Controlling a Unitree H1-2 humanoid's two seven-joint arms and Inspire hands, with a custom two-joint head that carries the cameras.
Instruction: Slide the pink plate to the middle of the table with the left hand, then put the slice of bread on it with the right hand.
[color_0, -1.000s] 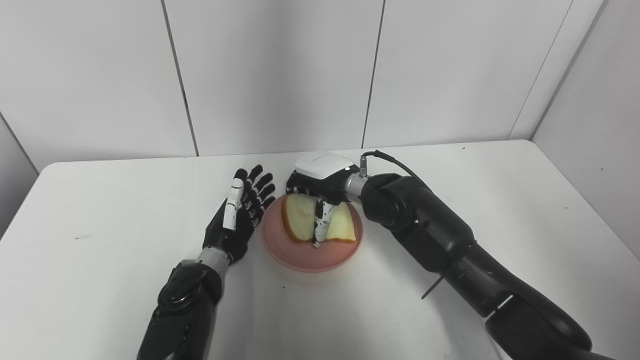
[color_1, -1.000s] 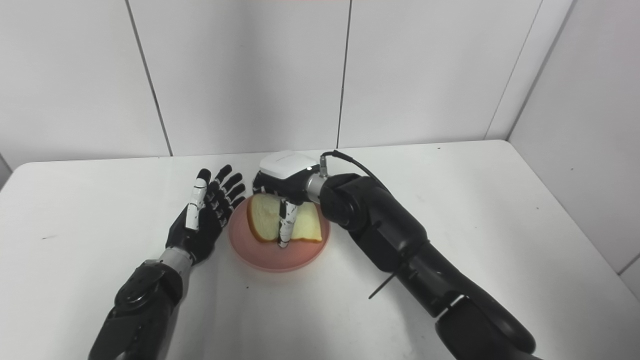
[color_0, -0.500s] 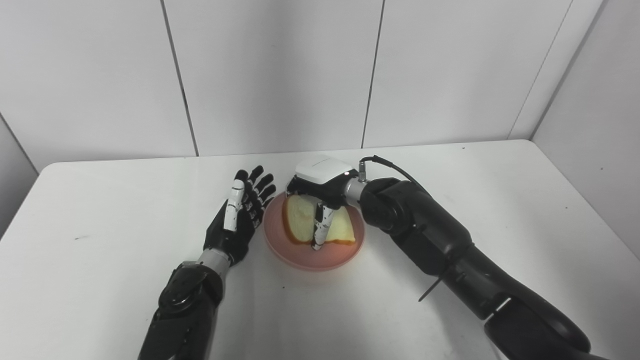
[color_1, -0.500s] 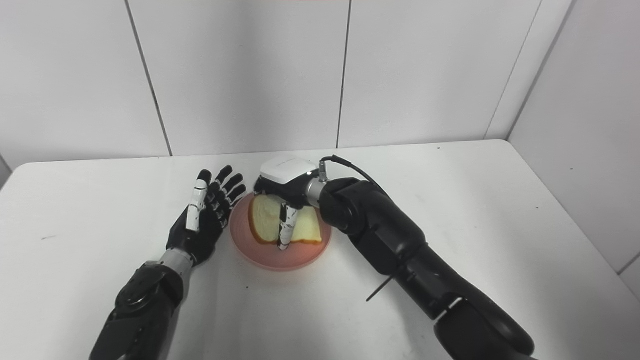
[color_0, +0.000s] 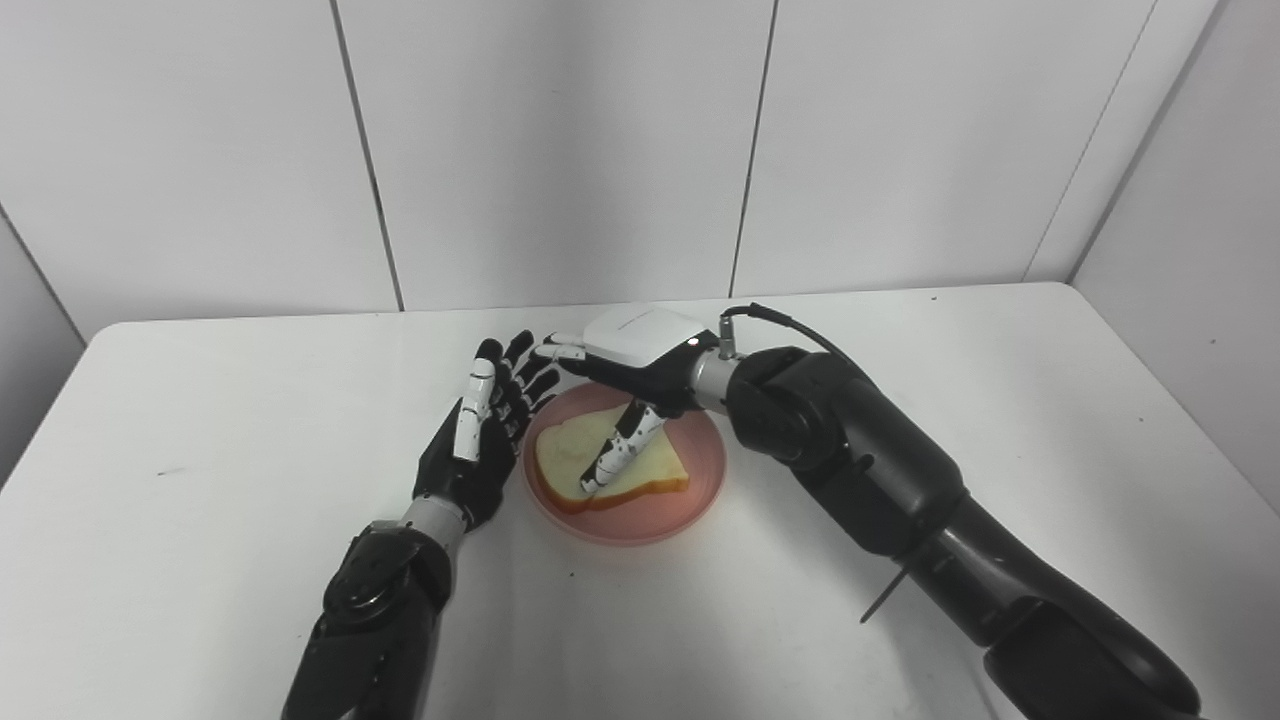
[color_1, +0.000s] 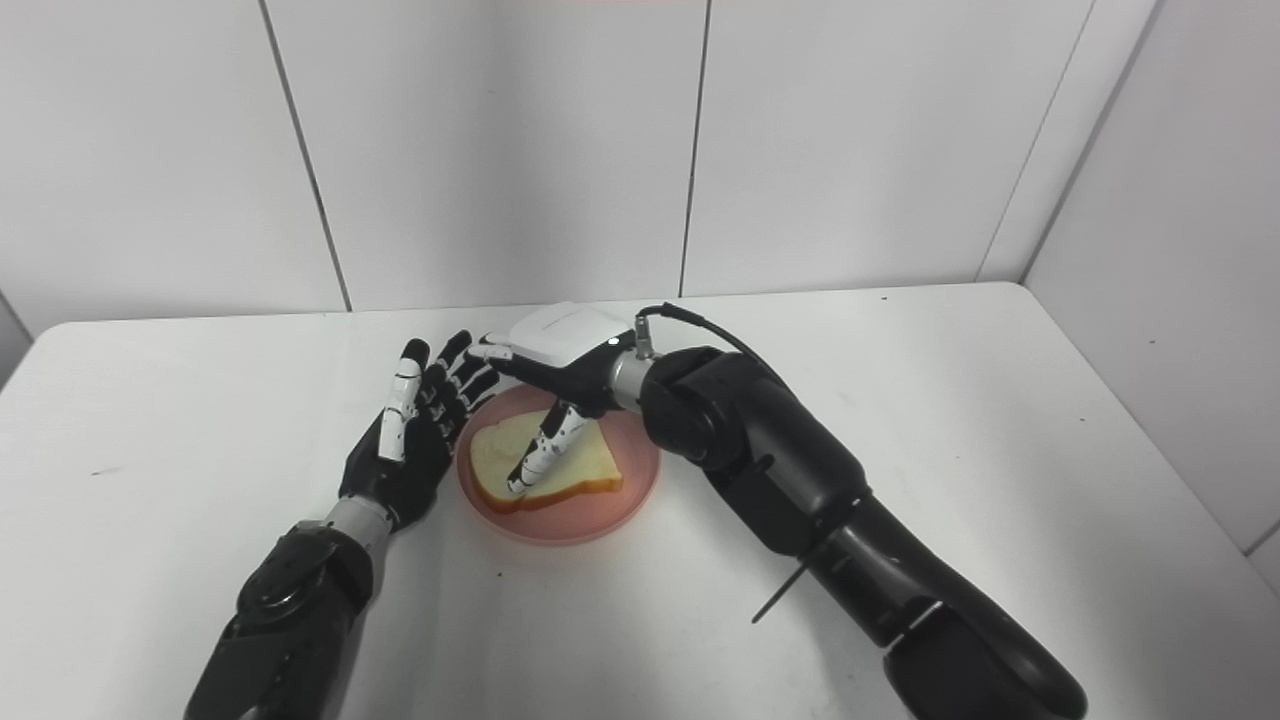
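The white table (color_0: 200, 560) is bare in the foreground apart from the two black forearms that come up from the bottom edge. Further in, the left hand (color_0: 480, 440) stands on its edge just beside the left rim of the pink plate (color_0: 700, 480), palm turned toward it, its fingers (color_0: 470, 415) straight, spread apart and holding nothing. Whether they touch the rim cannot be made out.

The plate sits near the middle of the table, and the slice of bread (color_0: 560, 465) lies flat on it, toward the left half, its crust close to the near-left rim. The right hand (color_0: 635, 365) hovers over the far side of the plate with its fingers splayed and nothing gripped; its thumb (color_0: 612, 462) slants down across the bread and seems to rest on the top surface, though contact is hard to confirm.

By my reading both steps are essentially done and what remains is drawing the hands away. The risk lies there: if the thumb is pressing into the soft crumb, a sideways pull could drag the slice toward or over the rim. A straight lift would avoid that. The left hand, so close to the rim, could nudge the light plate off centre if it swings inward while retreating.
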